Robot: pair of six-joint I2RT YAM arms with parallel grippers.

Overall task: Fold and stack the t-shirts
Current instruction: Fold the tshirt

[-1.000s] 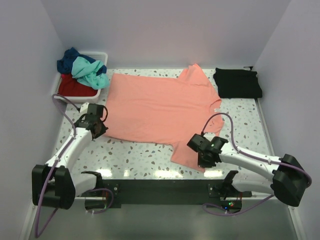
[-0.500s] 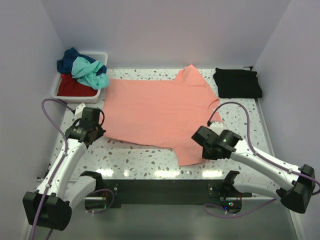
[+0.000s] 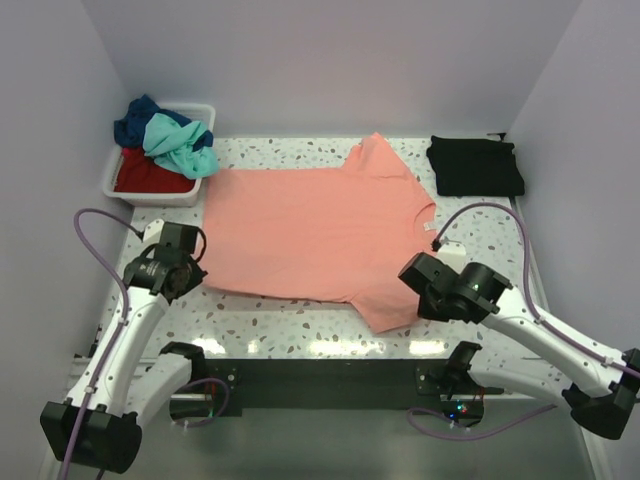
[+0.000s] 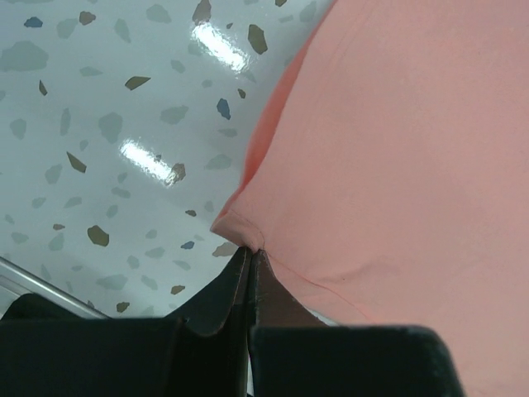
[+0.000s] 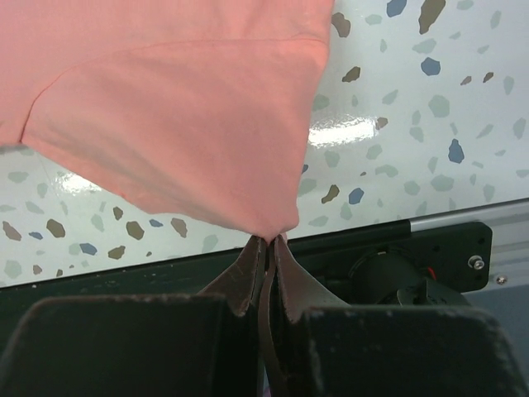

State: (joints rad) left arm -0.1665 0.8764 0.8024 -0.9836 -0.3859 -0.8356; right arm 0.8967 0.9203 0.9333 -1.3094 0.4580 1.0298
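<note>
We clench the salmon-pink t-shirt (image 3: 310, 235), spread on the desk (image 3: 300, 315), with left fingers (image 4: 225, 291) at its 8 o'clock hem corner and right fingers (image 5: 245, 279) at its 5 o'clock sleeve. Thin edge pinches could slip under uneven pull

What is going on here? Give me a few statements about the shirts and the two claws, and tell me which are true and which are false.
1. The pink shirt lies spread out on the table. True.
2. The left gripper is open and holds nothing. False: it is shut on a corner of the pink shirt.
3. The right gripper pinches a corner of the pink shirt. True.
4. The black shirt sits inside the white bin. False: it lies on the table at the far right, while the bin stands at the far left.
</note>
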